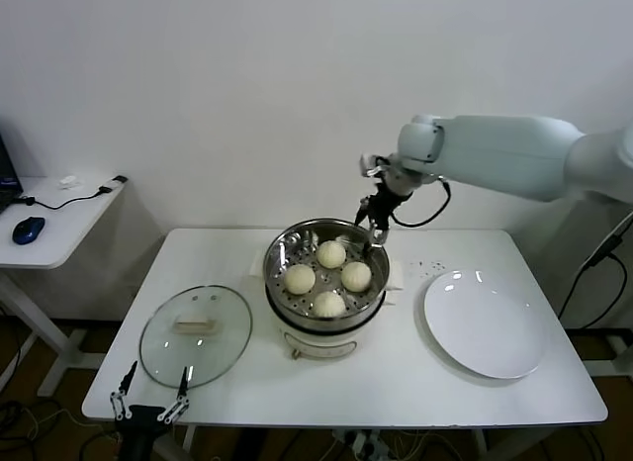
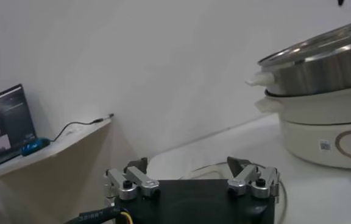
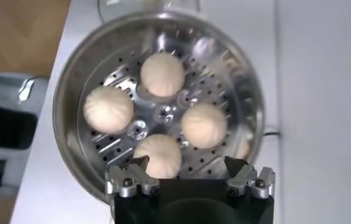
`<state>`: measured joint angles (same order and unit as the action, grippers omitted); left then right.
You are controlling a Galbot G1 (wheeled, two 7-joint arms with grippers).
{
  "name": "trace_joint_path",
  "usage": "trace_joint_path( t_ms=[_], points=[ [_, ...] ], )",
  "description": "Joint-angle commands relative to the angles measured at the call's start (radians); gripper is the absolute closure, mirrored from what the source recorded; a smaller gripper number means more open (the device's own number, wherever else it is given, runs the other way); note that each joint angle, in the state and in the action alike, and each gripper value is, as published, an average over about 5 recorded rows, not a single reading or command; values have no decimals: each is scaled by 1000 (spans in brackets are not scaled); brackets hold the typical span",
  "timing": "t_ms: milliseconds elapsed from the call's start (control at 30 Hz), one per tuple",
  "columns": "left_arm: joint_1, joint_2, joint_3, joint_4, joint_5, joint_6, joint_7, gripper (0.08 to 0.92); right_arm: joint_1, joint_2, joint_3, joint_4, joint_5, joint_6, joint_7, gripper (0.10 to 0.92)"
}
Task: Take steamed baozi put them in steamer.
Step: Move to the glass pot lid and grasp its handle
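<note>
Several cream-white baozi lie in the shiny steel steamer [image 1: 280, 249] at the table's middle: one at the back [image 1: 331, 253], one left [image 1: 300, 278], one right [image 1: 356, 275], one front [image 1: 329, 304]. They also show in the right wrist view, the nearest baozi [image 3: 158, 154] just below the jaws. My right gripper [image 1: 374, 227] hangs open and empty above the steamer's back right rim [image 3: 66, 91]. My left gripper [image 1: 150, 404] is open and empty, low at the table's front left edge. The left wrist view shows the steamer [image 2: 322, 61] from the side.
A round glass lid [image 1: 195, 334] lies flat on the table left of the steamer. A flat white plate [image 1: 485, 322] lies to the right. A side desk [image 1: 59, 209] with a mouse stands at the far left. A wall is behind.
</note>
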<state>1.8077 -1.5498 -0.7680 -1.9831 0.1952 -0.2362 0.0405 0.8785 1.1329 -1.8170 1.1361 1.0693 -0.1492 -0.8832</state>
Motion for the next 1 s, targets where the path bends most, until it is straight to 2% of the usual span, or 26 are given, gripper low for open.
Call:
trace_joint_path(
  t_ms=[33,267,500,700,1000],
  points=[
    [3,-5,-1,-29,-13,14,-4,177,-130,-398,240,231,-1,268,426,203],
    [-11,-11,-11,-56,19,27,-16,177,-567,-578,698,302,-74,331,646,203],
    [-7,-6,-38,-96,89,59,23,177,-1133,-636,1315,379,-161,334,720,203],
    [-17,15,-50,-132,303,76,14,177,-1586,-580,1792,437,-232,320,724,203],
    [-72,63,-61,-132,954,93,-24,177,-2006,-414,2200,512,-376,291,685,203]
  ],
)
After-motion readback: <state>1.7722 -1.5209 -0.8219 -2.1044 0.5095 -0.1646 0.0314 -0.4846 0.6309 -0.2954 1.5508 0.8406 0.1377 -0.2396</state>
